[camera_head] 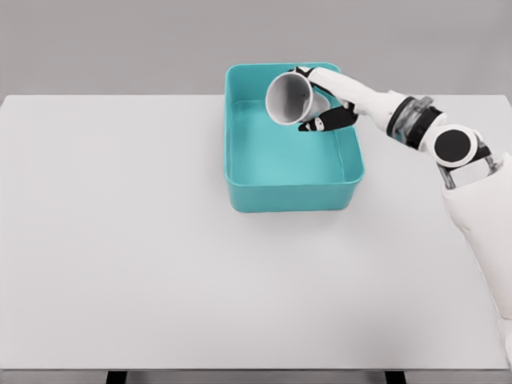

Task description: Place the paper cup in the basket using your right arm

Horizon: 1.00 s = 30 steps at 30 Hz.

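R arm (416, 128) out, fingers (324, 122) curled

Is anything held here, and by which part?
The right robot hand holds the paper cup by its side wall, tilted over the basket.

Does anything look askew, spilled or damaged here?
Only the paper cup: the right hand holds it tipped on its side over the teal basket, mouth toward the camera. Nothing spilled or damaged shows.
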### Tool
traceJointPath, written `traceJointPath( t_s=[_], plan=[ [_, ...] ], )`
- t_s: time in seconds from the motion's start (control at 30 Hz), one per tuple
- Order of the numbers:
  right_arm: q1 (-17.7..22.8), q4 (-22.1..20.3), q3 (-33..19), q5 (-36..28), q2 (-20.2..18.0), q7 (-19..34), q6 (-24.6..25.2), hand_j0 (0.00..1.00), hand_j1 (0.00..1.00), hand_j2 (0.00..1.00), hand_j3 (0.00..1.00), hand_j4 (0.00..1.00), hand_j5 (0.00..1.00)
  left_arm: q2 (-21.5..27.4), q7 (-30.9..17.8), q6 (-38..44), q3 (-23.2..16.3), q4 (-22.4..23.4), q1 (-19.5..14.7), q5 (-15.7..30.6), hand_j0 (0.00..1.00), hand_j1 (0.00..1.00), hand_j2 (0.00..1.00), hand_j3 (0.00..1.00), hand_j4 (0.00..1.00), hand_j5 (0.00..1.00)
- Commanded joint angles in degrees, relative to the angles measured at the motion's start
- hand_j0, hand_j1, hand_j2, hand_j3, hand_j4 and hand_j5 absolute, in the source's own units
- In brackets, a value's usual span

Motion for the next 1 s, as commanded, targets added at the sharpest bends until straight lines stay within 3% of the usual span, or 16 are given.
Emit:
traceJointPath(
  t_s=[0.0, 0.33, 0.5, 0.8, 0.83, 0.87, 0.9, 0.93, 0.97],
  plan=[
    [-0.09, 0.04, 2.42, 1.26, -0.50, -0.03, 1.62, 0.55, 0.55, 0.55, 0.55, 0.55, 0.55, 0.00, -0.01, 0.00, 0.01, 0.00, 0.00, 0.01, 1.00, 1.00, 1.00, 1.00, 1.00, 1.00],
    [-0.44, 0.48, 5.59, 5.04, -1.81, -0.03, 2.59, 0.55, 0.55, 0.55, 0.55, 0.55, 0.55, 0.00, -0.01, 0.00, 0.01, 0.00, 0.00, 0.01, 1.00, 1.00, 1.00, 1.00, 1.00, 1.00],
    [-2.73, 3.03, 9.02, 5.74, -1.99, -0.03, 3.21, 0.55, 0.55, 0.55, 0.55, 0.55, 0.55, 0.00, -0.01, 0.00, 0.01, 0.00, -0.17, 0.01, 1.00, 1.00, 1.00, 1.00, 1.00, 1.00],
    [-3.08, 6.10, 9.28, 7.94, -1.73, -0.03, 3.21, 0.57, 0.57, 0.57, 0.57, 0.57, 0.57, 0.00, -0.01, 0.00, 0.01, 0.00, 0.00, 0.01, 1.00, 1.00, 1.00, 1.00, 1.00, 1.00],
    [-3.17, 6.19, 9.90, 8.03, -1.73, -0.03, 3.29, 0.63, 0.63, 0.63, 0.63, 0.63, 0.63, 0.00, -0.01, 0.00, 0.01, 0.00, 0.00, 0.01, 1.00, 1.00, 1.00, 1.00, 1.00, 1.00],
    [-3.17, 6.19, 10.07, 8.03, -1.73, -0.03, 3.29, 0.79, 0.79, 0.79, 0.79, 0.79, 0.79, 0.00, -0.01, 0.00, 0.01, 0.00, 0.00, 0.01, 1.00, 1.00, 1.00, 1.00, 1.00, 1.00],
    [-3.17, 6.19, 10.07, 8.03, -1.73, -0.03, 3.29, 0.89, 0.89, 0.89, 0.89, 0.89, 0.89, 0.00, -0.01, 0.00, 0.01, 0.00, 0.00, 0.01, 1.00, 1.00, 1.00, 1.00, 1.00, 1.00],
    [-3.17, 6.10, 10.07, 8.03, -1.64, -0.03, 3.38, 0.96, 0.96, 0.96, 0.96, 0.96, 0.96, 0.00, -0.01, 0.00, 0.01, 0.00, 0.00, 0.01, 1.00, 1.00, 1.00, 1.00, 1.00, 1.00],
    [-3.17, 6.10, 10.07, 7.94, -1.64, -0.03, 3.56, 0.96, 0.96, 0.96, 0.96, 0.96, 0.96, 0.00, -0.01, 0.00, -0.08, 0.00, 0.00, 0.01, 1.00, 1.00, 1.00, 1.00, 1.00, 1.00]
  ],
)
